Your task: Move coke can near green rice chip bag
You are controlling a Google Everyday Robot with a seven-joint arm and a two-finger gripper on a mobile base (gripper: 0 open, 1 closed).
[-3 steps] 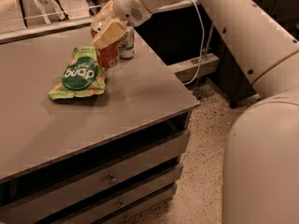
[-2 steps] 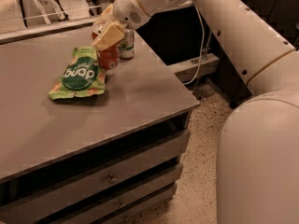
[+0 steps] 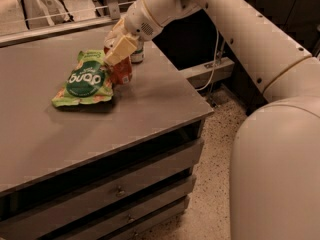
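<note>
The green rice chip bag (image 3: pixel 85 80) lies flat on the grey table (image 3: pixel 125 119), left of centre, with its dark green round patch facing up. The red-orange coke can (image 3: pixel 121 73) stands right against the bag's right edge. My gripper (image 3: pixel 118 49) is directly over the can, its pale fingers around the can's top, which they hide. The arm reaches in from the upper right.
A green-and-silver soda can (image 3: pixel 137 54) stands just behind the gripper near the table's back right edge. The table's right edge drops to a speckled floor. Drawers sit below the table front. A cable and metal rail lie behind.
The coke can and my gripper have shifted slightly right and down, so the can now sits against the bag's right edge. The bag has not moved.
</note>
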